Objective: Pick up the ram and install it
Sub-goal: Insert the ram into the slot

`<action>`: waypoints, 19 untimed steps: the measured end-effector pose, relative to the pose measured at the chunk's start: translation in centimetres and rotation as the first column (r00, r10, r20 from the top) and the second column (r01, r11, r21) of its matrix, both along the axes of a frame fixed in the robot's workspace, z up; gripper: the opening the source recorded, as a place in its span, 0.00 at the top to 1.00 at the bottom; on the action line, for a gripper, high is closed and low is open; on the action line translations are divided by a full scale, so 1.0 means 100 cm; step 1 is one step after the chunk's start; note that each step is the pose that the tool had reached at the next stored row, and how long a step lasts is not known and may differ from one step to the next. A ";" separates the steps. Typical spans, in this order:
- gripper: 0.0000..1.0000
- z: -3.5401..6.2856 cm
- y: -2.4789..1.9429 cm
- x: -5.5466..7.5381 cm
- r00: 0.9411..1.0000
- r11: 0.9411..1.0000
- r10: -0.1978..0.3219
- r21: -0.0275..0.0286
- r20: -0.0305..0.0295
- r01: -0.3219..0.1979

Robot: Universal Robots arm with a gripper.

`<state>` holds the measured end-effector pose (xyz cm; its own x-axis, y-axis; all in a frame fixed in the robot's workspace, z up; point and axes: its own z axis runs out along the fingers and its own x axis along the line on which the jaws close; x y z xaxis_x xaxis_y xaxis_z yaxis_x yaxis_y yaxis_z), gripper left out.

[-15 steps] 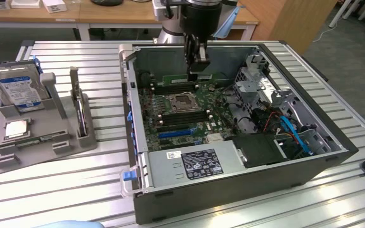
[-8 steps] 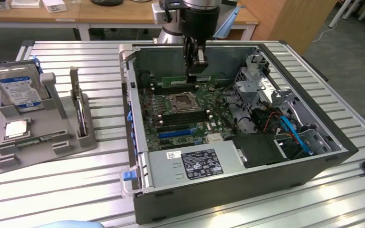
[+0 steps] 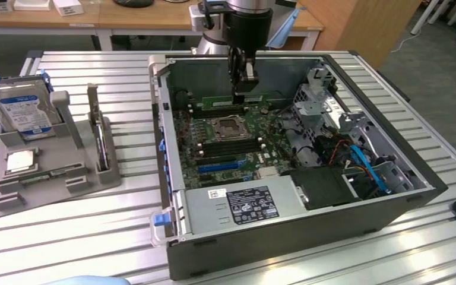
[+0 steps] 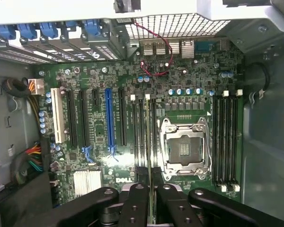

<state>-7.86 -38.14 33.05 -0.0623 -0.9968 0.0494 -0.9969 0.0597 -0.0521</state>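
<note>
The ram [image 3: 230, 102], a narrow green board stick, hangs level inside the open computer case [image 3: 386, 202], well above the motherboard [image 3: 220, 142], over the memory slots between the CPU socket [image 3: 230, 126] and the blue slot. My gripper [image 3: 242, 89] points straight down from above and is shut on the ram's top edge. In the wrist view the gripper [image 4: 154, 201] has its black fingers [image 4: 135, 208] pressed together on the ram [image 4: 153, 177], seen edge-on as a thin strip. It lines up with the black memory slots [image 4: 143, 127] beside the CPU socket [image 4: 187, 149].
A grey holder stand [image 3: 50, 178] on the slatted table at the exterior view's left carries a hard drive [image 3: 24, 110] and a silver CPU chip [image 3: 22, 160]. Inside the case are a power supply [image 3: 244, 205], a metal drive cage [image 3: 323, 98] and cables [image 3: 363, 160].
</note>
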 end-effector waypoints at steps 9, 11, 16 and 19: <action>0.87 -0.0128 0.0000 0.000 1.000 1.000 0.000 0.000 0.000 0.000; 0.87 -0.0164 0.0001 0.000 1.000 1.000 -0.001 0.000 0.000 0.001; 0.87 -0.0256 0.0001 0.000 1.000 1.000 -0.002 0.000 0.000 0.002; 0.87 -0.0310 0.0001 0.000 1.000 1.000 -0.003 0.000 0.000 0.003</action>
<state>-7.86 -38.13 29.95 -0.0651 -0.9967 0.0492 -0.9967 0.0625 -0.0521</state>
